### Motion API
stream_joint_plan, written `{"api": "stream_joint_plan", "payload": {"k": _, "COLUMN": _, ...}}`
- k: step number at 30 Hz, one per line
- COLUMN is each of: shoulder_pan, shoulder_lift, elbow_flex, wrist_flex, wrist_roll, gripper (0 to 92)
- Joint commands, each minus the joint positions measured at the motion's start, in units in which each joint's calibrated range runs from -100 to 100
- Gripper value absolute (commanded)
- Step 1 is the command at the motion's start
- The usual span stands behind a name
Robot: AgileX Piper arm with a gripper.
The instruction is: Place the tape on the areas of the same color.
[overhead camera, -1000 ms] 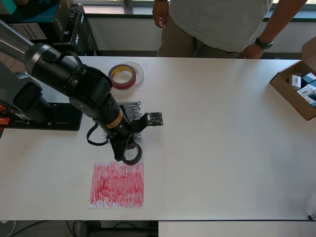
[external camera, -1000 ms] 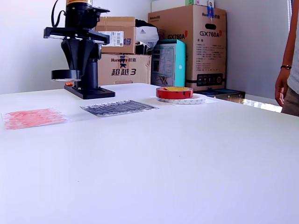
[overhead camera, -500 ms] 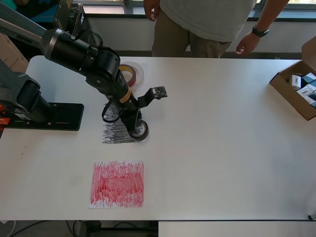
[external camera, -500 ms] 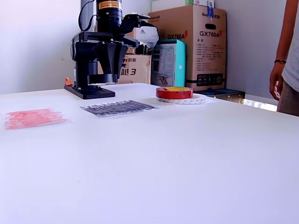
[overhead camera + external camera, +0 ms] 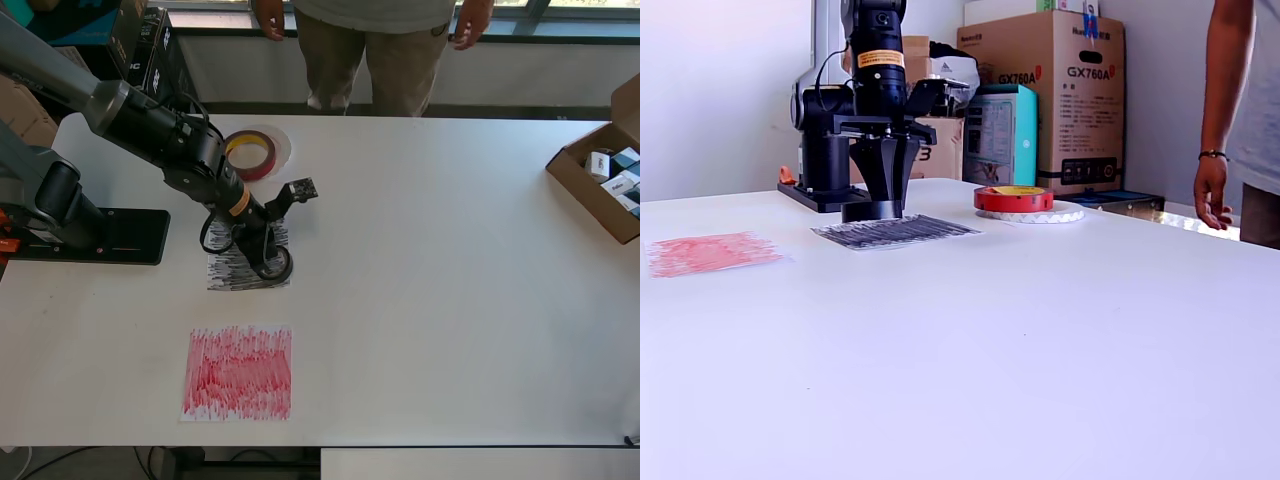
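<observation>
three rolls and three sheets make up the scene, and we follow the black roll point(image 5: 271, 264), which the gripper point(image 5: 262, 255) has carried from above the far edge of the red sheet point(image 5: 238, 372) a second ago across to the black sheet point(image 5: 247, 258). in the exterior view the roll point(image 5: 871, 211) now sits low, at or just above the striped paper point(image 5: 894, 231), where half a second ago it hung clearly above the table point(image 5: 1040, 330); whether it truly touches the sheet we cannot tell. the gripper's point(image 5: 883, 195) jaws remain clamped around the roll, so the piece has arrived over its matching colour but is not yet let go. in the overhead view the roll lies toward that view's right and lower part of the sheet, apparently within its edges. we judge this placement nearly complete: only a last bit of movement, the opening of the jaws and a clean lift remain. the red roll point(image 5: 249, 153) rests stacked on the white ring point(image 5: 281, 146) at the far side of the table, well apart from the red sheet, so its sorting is not yet done; the white sheet beneath we cannot make out clearly. a person point(image 5: 1238, 120) stands beyond the table, and a cardboard box point(image 5: 598, 180) sits at the overhead view's right.
</observation>
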Motion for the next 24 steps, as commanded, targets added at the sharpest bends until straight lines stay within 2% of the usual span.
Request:
{"api": "stream_joint_plan", "payload": {"k": 1, "shoulder_pan": 0.30, "shoulder_lift": 0.09, "elbow_flex": 0.22, "wrist_flex": -2.50, "wrist_roll": -0.44, "gripper": 0.0}}
{"api": "stream_joint_plan", "payload": {"k": 10, "shoulder_pan": 1.41, "shoulder_lift": -1.41, "elbow_flex": -0.60, "wrist_flex": -2.41, "wrist_roll": -0.12, "gripper": 0.0}}
{"api": "stream_joint_plan", "payload": {"k": 17, "shoulder_pan": 5.12, "shoulder_lift": -6.28, "elbow_flex": 0.31, "wrist_flex": -1.73, "wrist_roll": 0.37, "gripper": 0.0}}
{"api": "stream_joint_plan", "payload": {"k": 24, "shoulder_pan": 6.46, "shoulder_lift": -9.27, "elbow_flex": 0.49, "wrist_flex": -1.39, "wrist_roll": 4.22, "gripper": 0.0}}
